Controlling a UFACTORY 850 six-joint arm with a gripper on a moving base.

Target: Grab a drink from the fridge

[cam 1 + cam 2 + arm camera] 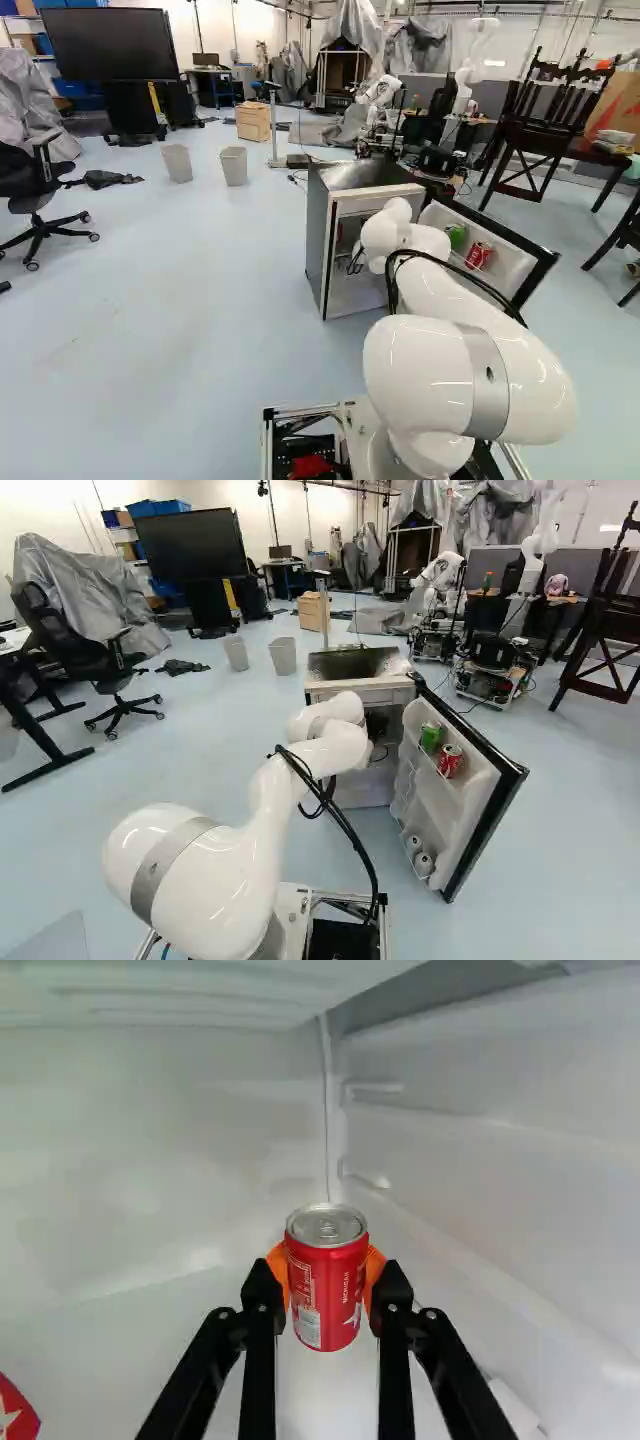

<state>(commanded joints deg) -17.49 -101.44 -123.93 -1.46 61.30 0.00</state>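
The hand (pixel 327 1268) pinches the red can (pixel 325 1305), which stands upright between its pads. It likely backs out of the fridge (pixel 317 230), centre-right in the left base view.

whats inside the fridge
The small fridge holds a red metal can, gripped between orange pads, plus a red item barely showing. In the base views, the white arm hides much of the interior.

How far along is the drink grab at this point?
Looks done: the fridge door stands open, and the tool is inside the fridge.
In hand: a red can, with the orange pads against both sides. I can't tell whether it is lifted.
Left: taking it out, since white inner walls surround it.
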